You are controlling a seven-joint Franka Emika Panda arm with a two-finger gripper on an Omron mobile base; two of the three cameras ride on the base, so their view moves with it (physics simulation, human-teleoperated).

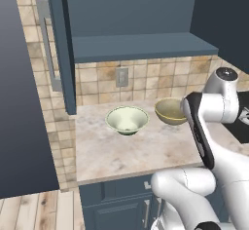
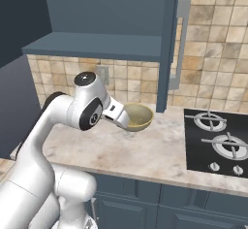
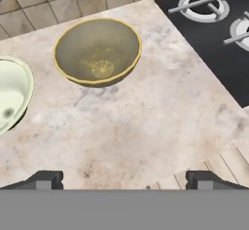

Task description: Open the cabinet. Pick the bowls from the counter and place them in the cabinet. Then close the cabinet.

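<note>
The cabinet (image 1: 141, 46) stands open with both doors swung out, its left door (image 1: 61, 44) seen edge-on, and a bare shelf (image 2: 92, 46) inside. Both bowls rest on the counter (image 1: 121, 151) below it. The cream-green bowl (image 1: 127, 119) is on the left (image 3: 9, 95). To its right sits the mustard-yellow bowl (image 1: 169, 111), also seen from the right base (image 2: 139, 116) and the hand (image 3: 97, 51). My gripper (image 3: 126, 180) hovers open over the counter, short of the yellow bowl, nothing between its fingers. My hand (image 2: 118, 116) is close beside that bowl.
A black stovetop (image 2: 218, 140) with burners lies right of the bowls (image 3: 214, 29). The open right door (image 2: 170, 43) with its silver handle (image 2: 180, 43) juts out over the counter's right part. A tall dark panel (image 1: 19, 102) bounds the left. Tiled wall behind.
</note>
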